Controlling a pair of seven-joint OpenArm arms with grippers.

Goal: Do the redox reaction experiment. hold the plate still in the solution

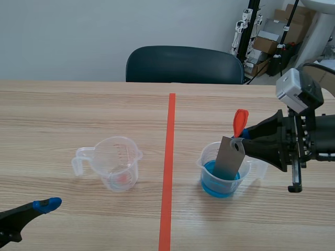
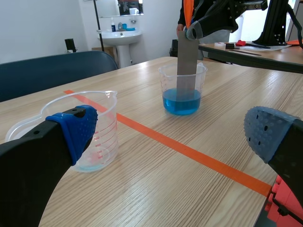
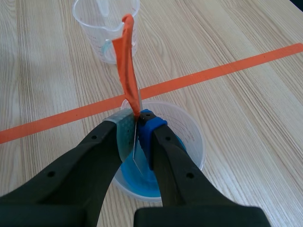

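A clear beaker right of the tape line holds blue solution. A grey metal plate stands tilted in it, its lower end in the liquid. An orange-red tab sticks up from the plate's top. My right gripper is shut on the plate's upper edge, right above the beaker. My left gripper is open low at the near left, with one blue fingertip in the scene view and nothing between the fingers.
An empty clear measuring cup stands left of the orange-red tape line, just ahead of the left gripper. A dark chair is behind the table's far edge.
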